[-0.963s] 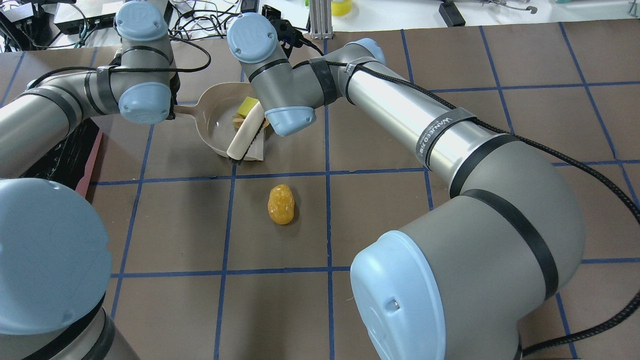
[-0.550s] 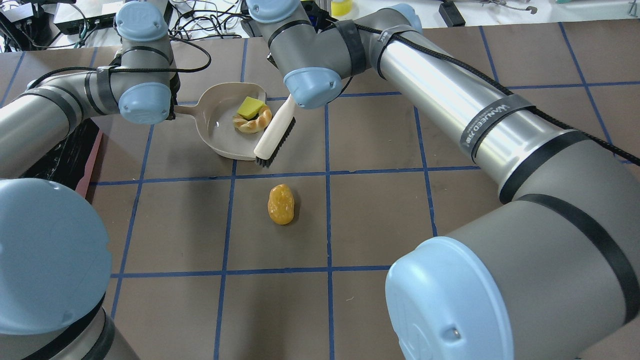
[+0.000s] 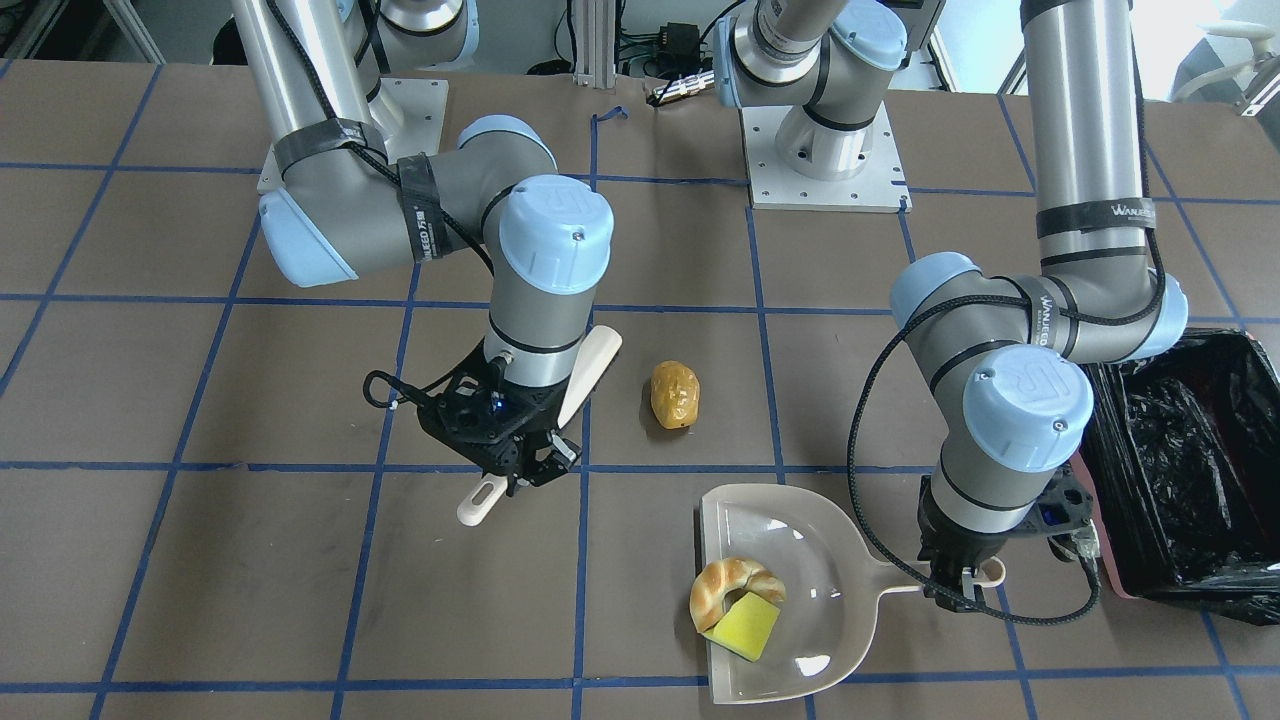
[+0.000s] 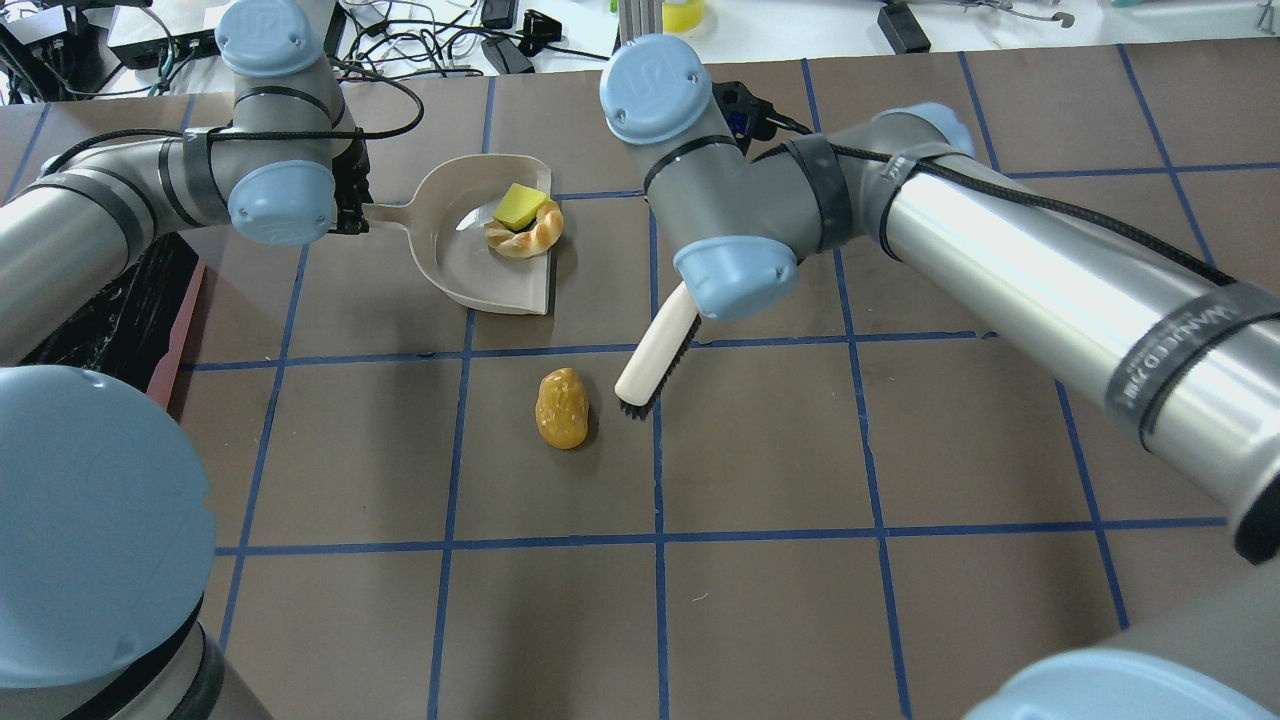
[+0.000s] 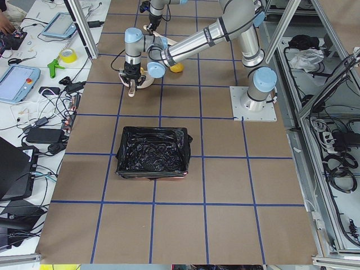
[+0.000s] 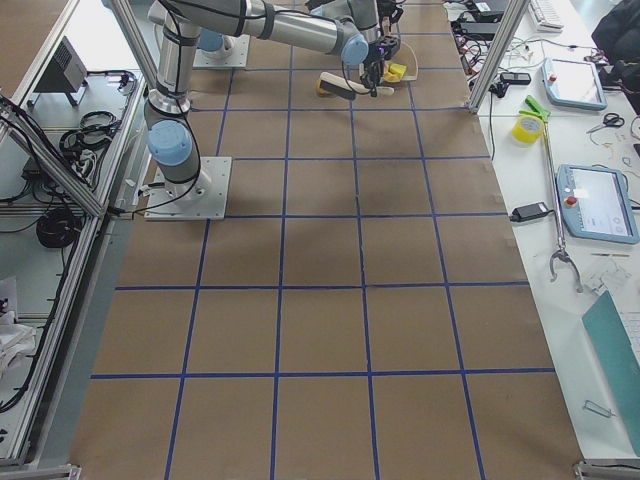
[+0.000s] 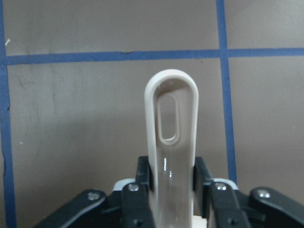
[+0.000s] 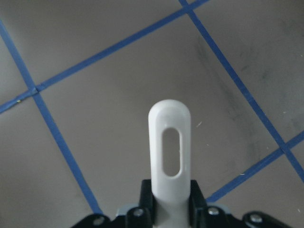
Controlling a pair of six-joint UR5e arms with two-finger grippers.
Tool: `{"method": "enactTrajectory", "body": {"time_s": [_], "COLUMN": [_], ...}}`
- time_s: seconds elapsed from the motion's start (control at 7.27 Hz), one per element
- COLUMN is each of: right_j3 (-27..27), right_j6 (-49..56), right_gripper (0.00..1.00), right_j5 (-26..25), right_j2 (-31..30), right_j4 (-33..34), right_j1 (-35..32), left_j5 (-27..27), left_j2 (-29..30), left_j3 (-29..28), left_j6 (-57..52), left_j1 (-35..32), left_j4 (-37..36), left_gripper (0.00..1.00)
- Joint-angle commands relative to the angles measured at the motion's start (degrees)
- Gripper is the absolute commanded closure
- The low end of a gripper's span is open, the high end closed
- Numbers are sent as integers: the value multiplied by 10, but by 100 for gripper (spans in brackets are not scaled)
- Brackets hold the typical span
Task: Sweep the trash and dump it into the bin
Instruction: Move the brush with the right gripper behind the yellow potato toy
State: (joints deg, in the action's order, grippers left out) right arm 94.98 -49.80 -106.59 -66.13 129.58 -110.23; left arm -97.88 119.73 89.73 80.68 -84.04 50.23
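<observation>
1. The left gripper [image 3: 958, 588] is clamped on the handle [image 7: 171, 123] of the beige dustpan [image 3: 835, 590]; the jaws are narrow, with the handle pinched between them.
2. The dustpan is seen flat on the desk [image 4: 800, 450], its straight open edge turned toward the desk's middle.
3. Two trash items are found inside the dustpan, near that open edge: the tan croissant [image 3: 725, 585] and the yellow-green sponge [image 3: 745, 625]. They are touching, with the sponge set against the croissant's inner curve.
4. The right gripper [image 3: 515, 465] is closed on the handle of the white brush [image 4: 655, 350]; the handle end with the hang slot is seen sticking out past the fingers in the right wrist view.
5. The brush is held slanted, bristle tip just beside the golden-brown lump [image 4: 562, 407], with a small gap between them. Bristle contact with the desk cannot be told.
6. The lump is lying on the bare desk, outside the dustpan, apart from its open edge.
7. The bin [image 3: 1190, 480], lined with a black bag, is located at the robot's left, near the left gripper and well apart from the lump.
</observation>
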Motion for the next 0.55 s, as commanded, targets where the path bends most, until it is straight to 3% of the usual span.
{"method": "enactTrajectory", "body": {"time_s": [0.0, 0.41], "right_j3": [74, 74], "right_j6": [5, -57], "right_gripper": [96, 96], "right_j5": [-1, -1], "right_j2": [-29, -30], "right_j4": [52, 50], "right_j1": [3, -23], "left_j5": [27, 6], "left_j2": [-9, -42], "left_j3": [13, 61], "left_j6": [-7, -82], "left_j1": [10, 63], "left_j4": [11, 16], "left_gripper": [100, 100]}}
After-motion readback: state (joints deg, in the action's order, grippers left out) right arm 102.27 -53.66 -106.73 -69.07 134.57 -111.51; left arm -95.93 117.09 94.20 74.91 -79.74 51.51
